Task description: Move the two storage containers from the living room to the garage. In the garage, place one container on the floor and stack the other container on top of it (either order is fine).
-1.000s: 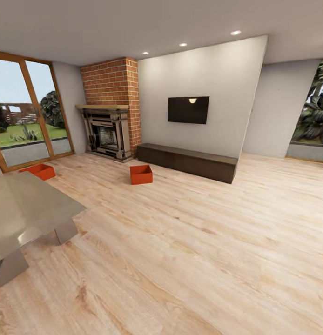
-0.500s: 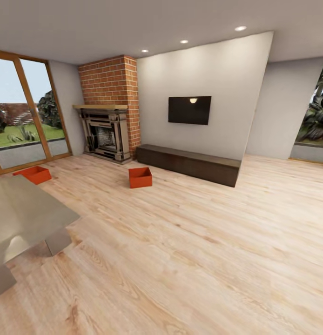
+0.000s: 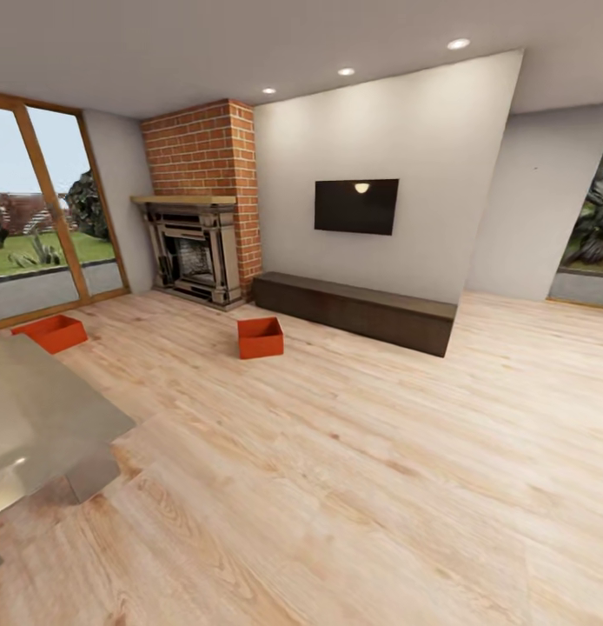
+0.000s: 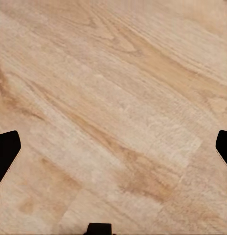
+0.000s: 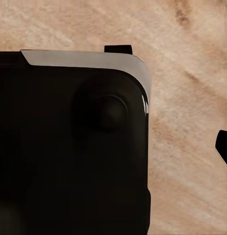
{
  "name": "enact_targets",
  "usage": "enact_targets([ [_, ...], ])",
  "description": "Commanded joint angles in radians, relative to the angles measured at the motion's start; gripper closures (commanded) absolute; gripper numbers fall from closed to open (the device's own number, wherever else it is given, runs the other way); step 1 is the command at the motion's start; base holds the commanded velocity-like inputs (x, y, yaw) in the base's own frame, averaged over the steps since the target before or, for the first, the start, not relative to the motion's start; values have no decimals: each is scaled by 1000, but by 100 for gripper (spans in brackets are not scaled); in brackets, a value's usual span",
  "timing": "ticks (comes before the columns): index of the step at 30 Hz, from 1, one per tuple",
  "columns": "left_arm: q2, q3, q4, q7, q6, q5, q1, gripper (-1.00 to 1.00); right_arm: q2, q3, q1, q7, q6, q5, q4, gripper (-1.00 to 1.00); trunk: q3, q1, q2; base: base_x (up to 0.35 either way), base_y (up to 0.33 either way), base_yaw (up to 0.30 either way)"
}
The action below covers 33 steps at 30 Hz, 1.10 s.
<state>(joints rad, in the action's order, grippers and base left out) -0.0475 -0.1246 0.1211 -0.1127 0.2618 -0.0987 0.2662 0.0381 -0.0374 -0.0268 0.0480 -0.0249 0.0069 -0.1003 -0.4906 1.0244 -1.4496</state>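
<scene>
Both storage containers sit on the living room's wood floor (image 3: 354,487): the nearer container (image 3: 261,337) in front of the fireplace (image 3: 195,256), the other container (image 3: 49,333) at far left by the glass doors (image 3: 41,217). The left tool (image 4: 113,147) is released, fingers spread over bare planks; the right tool's (image 5: 223,147) state I cannot tell. The likely trouble is the grey table (image 3: 32,426) at near left, which the base could clip when heading for the left container.

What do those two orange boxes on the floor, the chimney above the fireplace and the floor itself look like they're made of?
The two orange boxes look like thin matte plastic: a flat, even orange-red with slim walls and open tops. The chimney reads as red brick, with pale mortar lines between courses. The floor looks like light wood planks, grain and knots showing, though it may be laminate.
</scene>
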Motion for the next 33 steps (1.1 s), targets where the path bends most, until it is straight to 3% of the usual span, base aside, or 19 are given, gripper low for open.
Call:
enact_targets([
  [1,0,-9,-1,-4,4,-10,1,-100,0,-4,-1,4,-3,1,1,-100,-1,1,0,344,0,0],
  [33,0,-9,-1,-4,4,-10,1,-100,0,-4,-1,4,-3,1,1,-100,-1,1,0,344,0,0],
])
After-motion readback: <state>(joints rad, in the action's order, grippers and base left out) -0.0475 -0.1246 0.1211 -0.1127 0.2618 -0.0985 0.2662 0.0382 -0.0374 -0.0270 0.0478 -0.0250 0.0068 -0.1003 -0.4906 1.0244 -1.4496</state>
